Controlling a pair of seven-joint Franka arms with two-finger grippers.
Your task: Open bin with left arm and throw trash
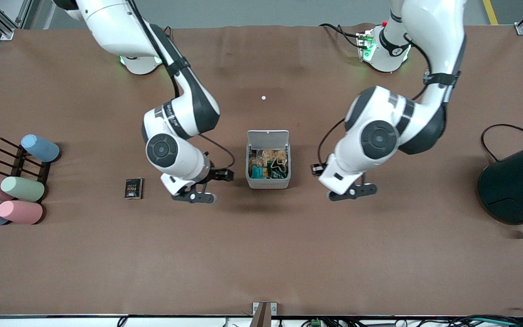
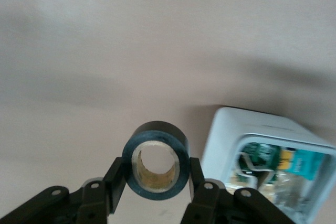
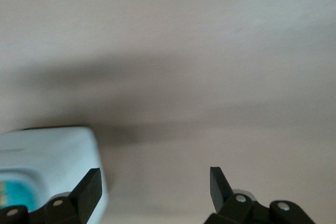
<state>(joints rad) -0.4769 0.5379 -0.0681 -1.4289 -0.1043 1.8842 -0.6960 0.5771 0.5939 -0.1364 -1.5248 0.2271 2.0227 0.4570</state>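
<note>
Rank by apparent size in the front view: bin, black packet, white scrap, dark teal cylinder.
1. Dark teal cylinder, cut off at the frame edge
2. Bin
3. Black packet
4. White scrap

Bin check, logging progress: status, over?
Bin lid up, trash inside. Left end effector holds tape ring beside bin. Right end effector open, empty. Black packet on table.

The bin (image 1: 268, 180) stands mid-tabletop (image 1: 261, 254), lid (image 1: 268, 138) up, wrappers inside. Either side hover the left end effector (image 1: 352, 191) and right end effector (image 1: 196, 197); a black packet (image 1: 133, 188) lies nearby.
</note>
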